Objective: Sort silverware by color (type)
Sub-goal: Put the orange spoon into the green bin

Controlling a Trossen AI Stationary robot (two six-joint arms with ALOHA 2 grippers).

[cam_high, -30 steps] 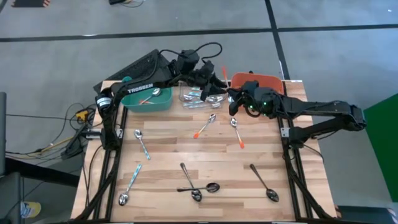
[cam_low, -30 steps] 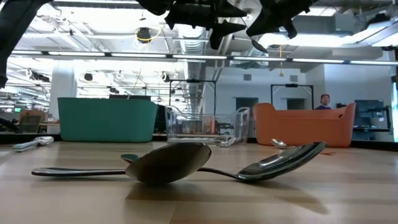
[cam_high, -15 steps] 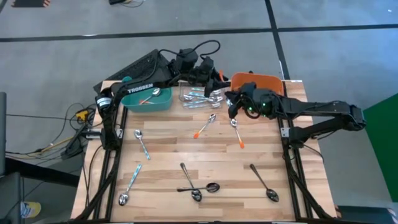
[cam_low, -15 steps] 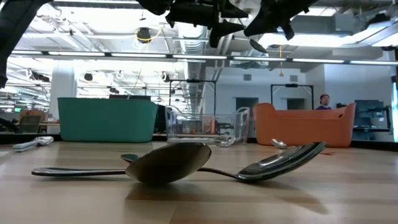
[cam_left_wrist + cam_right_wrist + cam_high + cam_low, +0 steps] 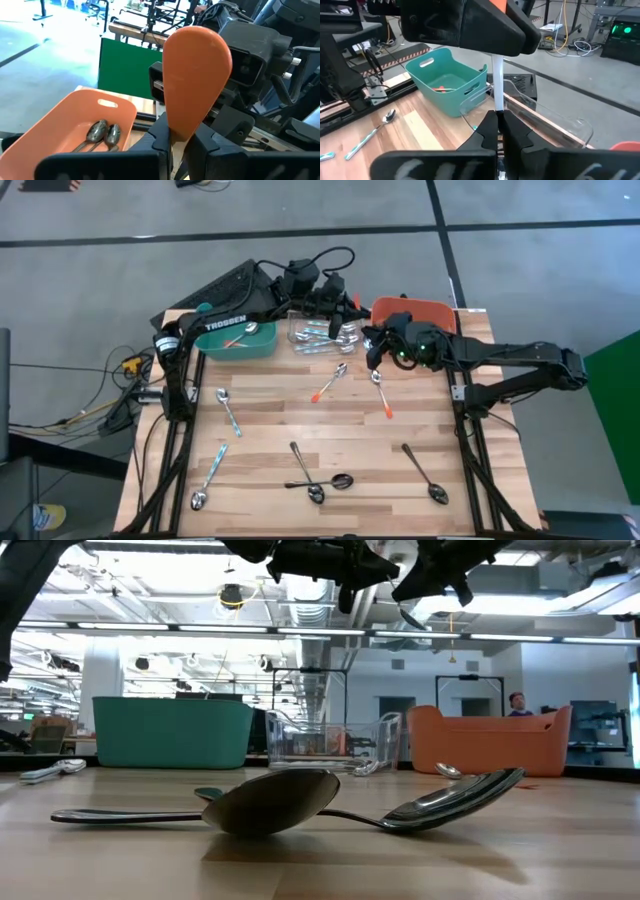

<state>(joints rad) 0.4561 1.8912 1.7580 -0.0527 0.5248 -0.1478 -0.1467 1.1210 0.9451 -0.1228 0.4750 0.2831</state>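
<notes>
Orange plastic fills the left wrist view: the broad handle end of an orange-handled spoon (image 5: 197, 75) stands upright, with the left gripper (image 5: 181, 135) pinched together on its lower part. In the right wrist view the same spoon's thin shaft (image 5: 497, 85) runs down into the right gripper (image 5: 496, 122), whose fingers are clamped on it too. Both claws grip the one spoon.

From above, the two grippers meet at the upper centre of the frame, between the clear bin (image 5: 320, 332) and the orange bin (image 5: 418, 310). White lettering on the left arm (image 5: 225, 321) reads TROSSEN; I can read no other writing.

The teal bin (image 5: 240, 340) sits at the upper left and has one spoon inside. Two spoons (image 5: 102, 132) lie in the orange bin, and several lie in the clear one.

On the wooden table (image 5: 260, 430), two orange-handled spoons (image 5: 328, 383) lie at centre. Two teal-handled spoons (image 5: 229, 410) lie at the left, and three dark spoons (image 5: 425, 473) lie along the lower part, two of them overlapping.
</notes>
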